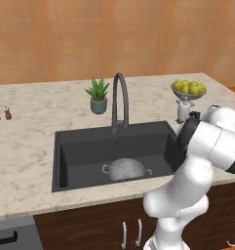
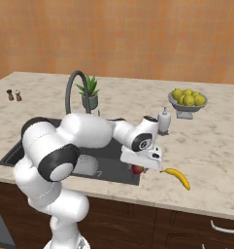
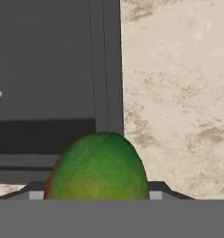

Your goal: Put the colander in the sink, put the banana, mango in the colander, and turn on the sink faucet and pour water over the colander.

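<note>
Hand view looks straight down onto the small rounded mango (image 3: 100,167), green on top with red at its lower left edge, sitting close under the camera at the line where the dark grey rectangular sink (image 3: 43,69) meets the pale marbled stone bench (image 3: 178,93). The fingertips show at the bottom of the frame, one on each side of the fruit, but I cannot tell whether they are already closed on it.

From the right base view, the white arm's hand (image 2: 142,156) hangs low over the sink's near right corner, with a red sliver of the mango (image 2: 137,169) showing just beneath it. The small curved yellow banana (image 2: 178,178) lies on the bench just beside the hand, to its right. The small round perforated silvery colander (image 1: 125,169) already rests in the basin near the front wall, so the first part of the task looks done, and the mango seems to be the step in hand.

To do it well, the fingers should close across the fruit's narrower width, low enough that the rounded skin cannot squirt out. Then lift clear of the sink rim before moving left, and release low over the colander's middle so the mango does not bounce out. The tall dark gooseneck faucet (image 1: 119,100) stands behind the basin, untouched.
</note>
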